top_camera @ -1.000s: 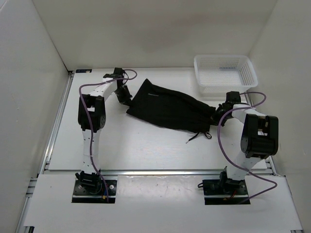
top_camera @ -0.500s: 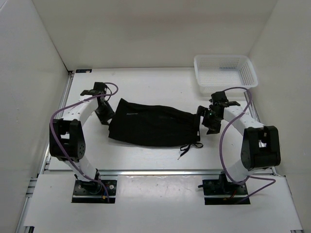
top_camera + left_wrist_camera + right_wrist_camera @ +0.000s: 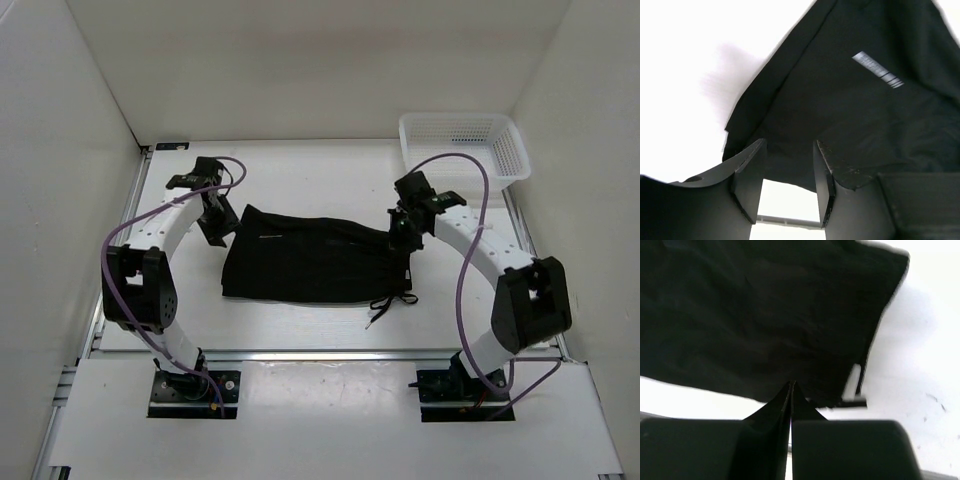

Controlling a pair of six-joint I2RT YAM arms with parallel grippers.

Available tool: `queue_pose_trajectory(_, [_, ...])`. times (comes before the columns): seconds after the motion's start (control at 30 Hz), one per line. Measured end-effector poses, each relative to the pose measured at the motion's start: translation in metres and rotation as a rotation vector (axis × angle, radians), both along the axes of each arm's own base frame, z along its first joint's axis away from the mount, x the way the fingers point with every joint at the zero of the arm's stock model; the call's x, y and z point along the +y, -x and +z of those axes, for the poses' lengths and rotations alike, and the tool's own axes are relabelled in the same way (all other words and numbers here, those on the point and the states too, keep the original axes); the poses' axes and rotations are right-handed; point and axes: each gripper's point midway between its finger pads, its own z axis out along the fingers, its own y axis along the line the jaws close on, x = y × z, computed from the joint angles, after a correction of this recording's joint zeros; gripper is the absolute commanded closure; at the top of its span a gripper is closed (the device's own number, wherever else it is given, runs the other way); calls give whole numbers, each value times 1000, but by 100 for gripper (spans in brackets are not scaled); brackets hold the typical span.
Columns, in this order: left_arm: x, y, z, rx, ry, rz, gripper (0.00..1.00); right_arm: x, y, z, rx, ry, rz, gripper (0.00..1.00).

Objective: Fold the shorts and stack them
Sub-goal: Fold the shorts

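Shorts (image 3: pixel 315 258) lie flat on the tabletop (image 3: pixel 300 335), mid-frame in the top view. Long axis runs left to right across the picture. Drawstring (image 3: pixel 390 303) trails off the lower right corner, so the waist end is probably at the right and the leg end at the left.

Left hand (image 3: pixel 216 226) sits at the upper left corner of the shorts. In its wrist view the fingers (image 3: pixel 752 170) stand apart with bare tabletop showing between them. Nothing is held, and the fabric starts just past the tips.

Right hand (image 3: pixel 400 232) is at the upper right corner. In its wrist view the fingers are pressed together with the tips right at the cloth edge. Cannot tell whether any fabric is nipped between them.

Each hand is nearest its own end of the shorts' upper edge in the top view, one corner per arm. Key relation: from both hands the garment spreads toward the bottom of the frame.

Likely next step is a lengthwise fold, carrying that upper edge toward the lower edge. For that the left hand must first close on its corner, and the right hand's grip needs checking.

White mesh basket (image 3: pixel 463 150) is at upper right, apart from the shorts, nearer the right arm.
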Motion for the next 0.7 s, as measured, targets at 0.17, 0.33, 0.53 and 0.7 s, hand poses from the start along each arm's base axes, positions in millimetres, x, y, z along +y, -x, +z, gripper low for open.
queue_pose_trajectory(0.17, [-4, -11, 13, -42, -1, -11, 47, -1, -44, -16, 25, 13, -58, 100])
queue_pose_trajectory(0.33, [-9, -26, 17, -52, -8, -36, 44, -21, -93, -55, 64, 50, -150, 100])
queue_pose_trajectory(0.53, [-14, -53, 6, -32, -17, -63, 36, -26, -106, -74, 97, 60, -174, 98])
queue_pose_trajectory(0.7, [-16, -60, 3, -22, -23, -79, 33, -26, -108, -37, 17, 34, -185, 35])
